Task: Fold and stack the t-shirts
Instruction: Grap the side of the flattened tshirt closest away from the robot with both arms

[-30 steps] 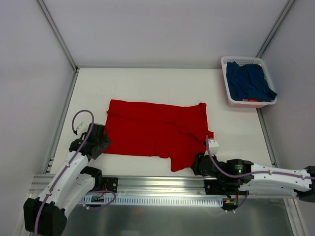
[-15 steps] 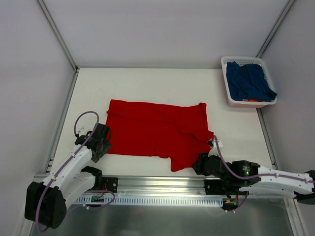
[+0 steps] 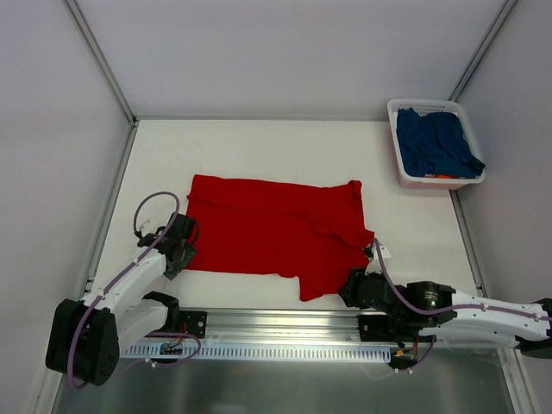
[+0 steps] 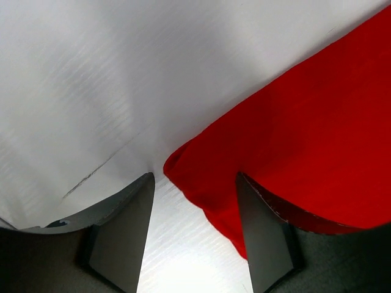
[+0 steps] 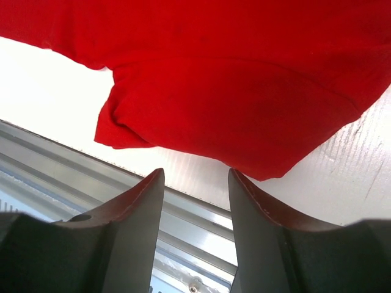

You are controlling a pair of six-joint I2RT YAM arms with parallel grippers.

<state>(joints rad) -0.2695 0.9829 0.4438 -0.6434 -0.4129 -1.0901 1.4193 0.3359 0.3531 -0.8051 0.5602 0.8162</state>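
Note:
A red t-shirt (image 3: 276,228) lies spread flat on the white table, a sleeve sticking out toward the near edge. My left gripper (image 3: 184,250) sits low at its near left corner. In the left wrist view that gripper (image 4: 195,183) is open, and the red corner (image 4: 208,177) lies between the fingers, close to the right one. My right gripper (image 3: 352,285) is at the near edge by the sleeve. In the right wrist view it (image 5: 195,174) is open and empty, the red t-shirt's hem (image 5: 244,110) just beyond its tips. A navy t-shirt (image 3: 435,142) lies crumpled in the basket.
A white plastic basket (image 3: 398,147) stands at the back right corner of the table. A metal rail (image 3: 285,323) runs along the near edge, right under my right gripper. Grey walls close in the left, right and far sides.
My left gripper has lowered at the red t-shirt's near left corner and its jaws have narrowed a little. My right gripper has stayed almost still near the near edge.

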